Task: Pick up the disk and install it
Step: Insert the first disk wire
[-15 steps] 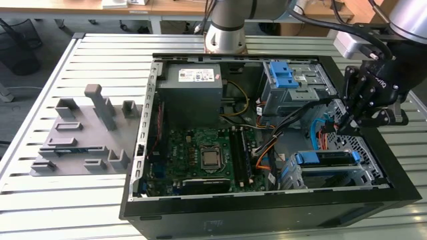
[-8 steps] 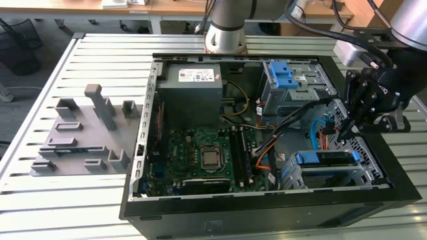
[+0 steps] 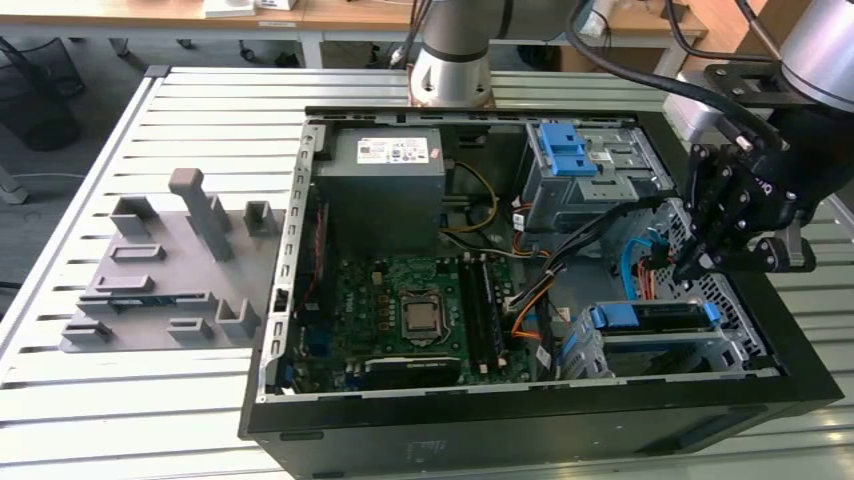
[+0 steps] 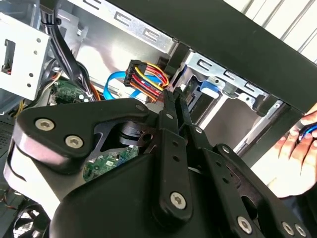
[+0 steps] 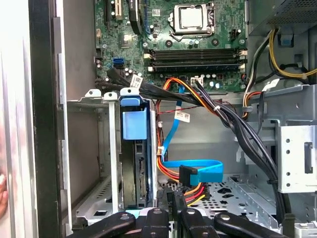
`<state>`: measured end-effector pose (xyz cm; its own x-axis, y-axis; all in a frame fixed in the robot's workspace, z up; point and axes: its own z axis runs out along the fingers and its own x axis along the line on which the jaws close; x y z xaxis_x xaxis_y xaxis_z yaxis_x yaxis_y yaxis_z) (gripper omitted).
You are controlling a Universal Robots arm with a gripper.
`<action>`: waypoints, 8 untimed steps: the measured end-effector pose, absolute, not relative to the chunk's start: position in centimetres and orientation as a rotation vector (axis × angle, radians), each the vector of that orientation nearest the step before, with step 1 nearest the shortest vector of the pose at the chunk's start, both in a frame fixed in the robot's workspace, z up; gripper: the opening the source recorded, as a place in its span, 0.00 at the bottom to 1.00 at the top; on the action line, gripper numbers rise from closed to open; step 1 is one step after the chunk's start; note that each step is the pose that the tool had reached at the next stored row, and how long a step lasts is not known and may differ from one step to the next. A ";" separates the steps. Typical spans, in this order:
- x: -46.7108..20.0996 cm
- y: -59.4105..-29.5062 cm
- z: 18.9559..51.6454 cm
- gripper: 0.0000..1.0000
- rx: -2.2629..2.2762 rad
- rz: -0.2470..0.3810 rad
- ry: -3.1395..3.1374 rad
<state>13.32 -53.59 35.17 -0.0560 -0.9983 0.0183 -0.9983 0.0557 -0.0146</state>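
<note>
My pincer (image 4: 174,99) fills the foreground, its black fingers (image 4: 171,106) pressed together, tips just beside a bundle of red, yellow and black wires (image 4: 147,75). A blue flat cable (image 4: 115,84) loops beside them. Past the tips, a blue tab (image 4: 208,89) sits in the metal drive bay (image 4: 225,82). A person's hand (image 4: 297,153) rests outside the black case edge (image 4: 237,44).

disk (image 5: 132,163) mostly hidden edge-on inside bay, hand (image 4: 297,158) cut off by frame edge
</note>
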 end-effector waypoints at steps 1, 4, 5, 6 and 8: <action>13.3 -53.7 35.2 0.16 2.157 0.037 -2.280; 13.2 -54.2 35.1 0.16 2.159 0.037 -2.279; 13.2 -54.4 35.1 0.16 2.159 0.037 -2.279; 13.2 -54.5 35.0 0.16 2.159 0.037 -2.279; 13.2 -54.7 35.0 0.16 2.160 0.036 -2.280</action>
<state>13.18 -54.67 34.99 -0.0538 -0.9984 0.0165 -0.9984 0.0536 -0.0161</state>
